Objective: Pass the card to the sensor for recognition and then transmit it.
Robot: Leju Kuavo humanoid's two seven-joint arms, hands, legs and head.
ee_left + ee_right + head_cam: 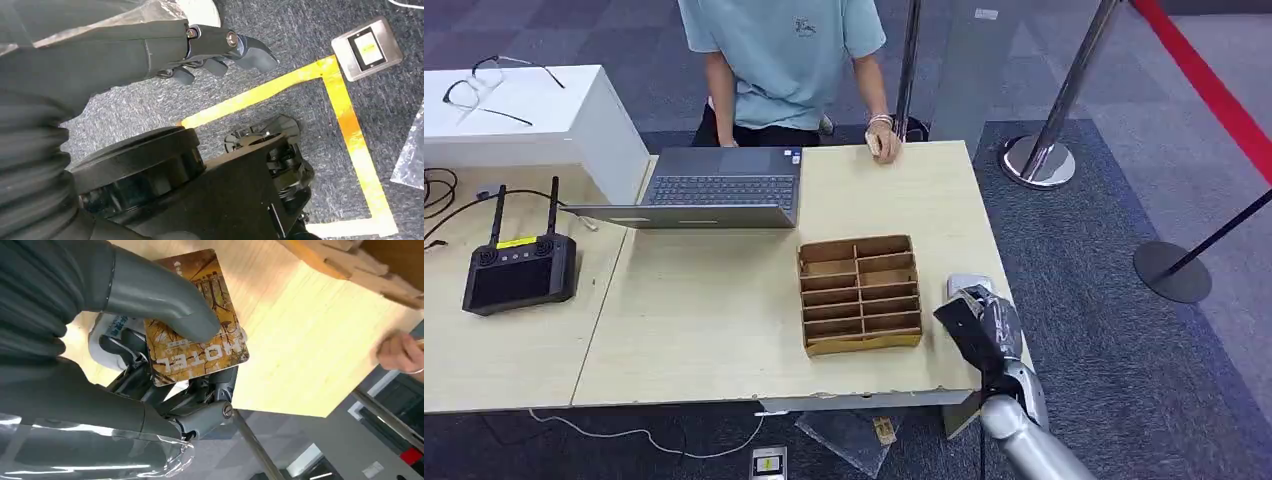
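While a person's hand (883, 140) rests on the table (704, 320) edge at 12 o'clock beyond the cardboard divider box (860, 294) and laptop (719, 187), the right hand (986, 325) at 4 o'clock pinches the hotel card (196, 322) under its thumb, over a white sensor (107, 332). Left hand (220, 50) hangs empty, fingers loosely curled, above carpet.

Pale matt wood table (724, 320); brown cardboard organiser (860, 294) near its right edge. The glossy printed card (197, 335) sits under smooth grey plastic fingers (165, 302). Rough grey carpet (300, 45).
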